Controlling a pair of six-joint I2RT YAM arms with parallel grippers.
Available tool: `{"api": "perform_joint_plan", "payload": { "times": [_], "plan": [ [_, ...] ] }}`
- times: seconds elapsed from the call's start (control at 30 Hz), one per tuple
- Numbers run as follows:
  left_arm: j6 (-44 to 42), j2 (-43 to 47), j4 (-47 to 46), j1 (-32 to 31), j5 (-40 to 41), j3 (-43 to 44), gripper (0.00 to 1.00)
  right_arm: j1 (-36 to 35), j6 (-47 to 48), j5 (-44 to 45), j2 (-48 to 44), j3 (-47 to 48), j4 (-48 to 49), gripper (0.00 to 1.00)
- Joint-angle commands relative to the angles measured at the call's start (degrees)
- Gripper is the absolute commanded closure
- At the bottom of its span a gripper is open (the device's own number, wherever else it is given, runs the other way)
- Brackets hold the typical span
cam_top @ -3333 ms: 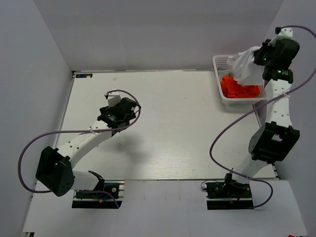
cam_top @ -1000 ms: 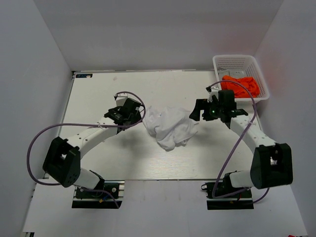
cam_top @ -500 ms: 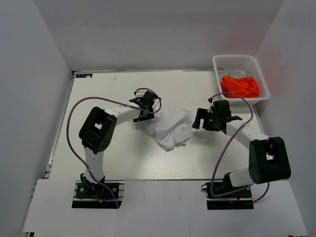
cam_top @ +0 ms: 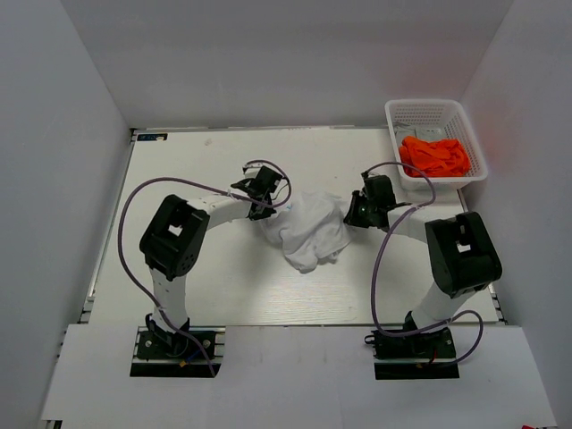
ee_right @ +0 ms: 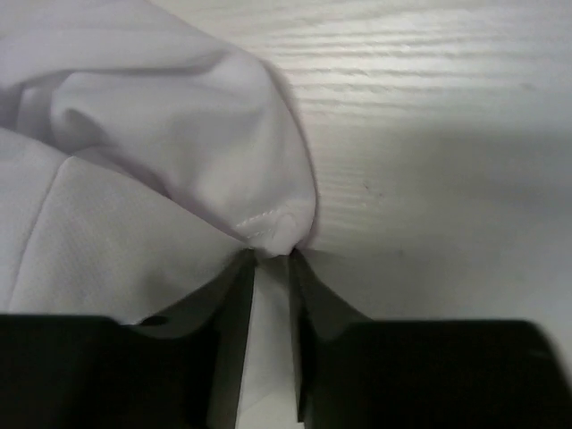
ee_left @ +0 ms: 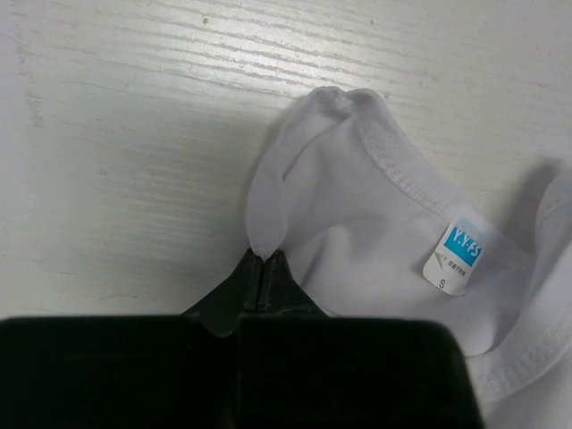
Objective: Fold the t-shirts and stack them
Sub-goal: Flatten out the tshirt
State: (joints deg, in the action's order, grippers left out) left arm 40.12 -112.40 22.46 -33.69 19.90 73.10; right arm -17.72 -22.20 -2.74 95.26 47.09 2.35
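The white shirt, out of the basket, now lies crumpled mid-surface; the orange shirt stays in the basket. Both grippers, wide open a second ago, have closed on its opposite edges. The left gripper is fully shut on a fold by the collar; the right gripper pinches a hem, jaws a slit apart, likely ready to spread it.
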Motion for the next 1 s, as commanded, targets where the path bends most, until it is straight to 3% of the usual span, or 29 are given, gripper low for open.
{"api": "perform_joint_plan", "payload": {
  "times": [0.0, 0.03, 0.27, 0.5, 0.7, 0.83, 0.97],
  "plan": [
    [-0.12, 2.61, 1.28, -0.58, -1.98, -3.66, 1.00, -1.27, -1.01, -1.20, 1.50, 2.04, 4.58, 0.82],
    [-0.74, 3.93, 0.32, -0.58, -0.23, -4.71, 1.00, -1.27, -0.83, -0.86, 1.59, 2.30, 5.81, 1.00],
    [-2.58, 17.72, -4.00, -0.58, 11.37, -6.74, 1.00, -1.44, 2.33, 6.43, -6.66, 5.02, 3.37, 1.00],
    [-7.24, 33.28, -7.42, -1.11, 20.97, -8.41, 1.00, -1.44, 7.78, 6.78, -25.89, 5.37, 2.92, 1.00],
    [-16.19, 51.53, -17.77, -1.11, 15.27, -9.73, 1.00, -1.36, 13.04, 6.17, -37.07, 10.63, 1.17, 1.00],
    [-20.42, 59.73, -22.36, -1.11, 5.96, -9.74, 1.00, -1.36, 14.37, 3.37, -42.25, 13.55, 0.20, 1.00],
    [-23.59, 56.79, -22.29, -1.11, -8.51, -0.97, 1.00, -1.45, 12.45, -0.15, -42.79, 12.94, -0.85, 1.00]
  ]
}}
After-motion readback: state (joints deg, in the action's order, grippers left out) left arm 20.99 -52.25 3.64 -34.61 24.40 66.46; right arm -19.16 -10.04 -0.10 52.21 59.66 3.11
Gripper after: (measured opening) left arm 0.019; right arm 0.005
